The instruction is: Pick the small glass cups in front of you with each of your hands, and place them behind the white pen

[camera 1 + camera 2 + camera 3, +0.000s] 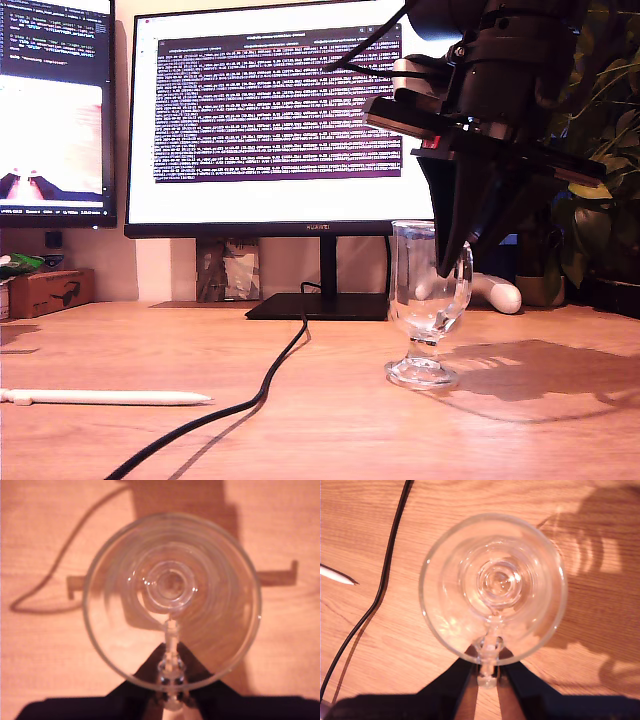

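Observation:
One small glass cup (428, 300) stands on the wooden table (330, 420), right of centre in the exterior view. My second gripper (447, 265) comes down from above and is shut on its handle. The second wrist view looks straight into that cup (492, 587), with the gripper (489, 655) pinching the handle. The white pen (105, 397) lies at the exterior view's left; its tip (340, 575) shows in the second wrist view. My first gripper (170, 655) is shut on the handle of another glass cup (172, 600); neither shows in the exterior view.
A black cable (255, 400) runs from the monitor stand (318, 305) toward the exterior view's lower left, between pen and cup. Two monitors stand behind. A plant (600, 200) fills the exterior view's right, and a small box (50, 290) sits at its left.

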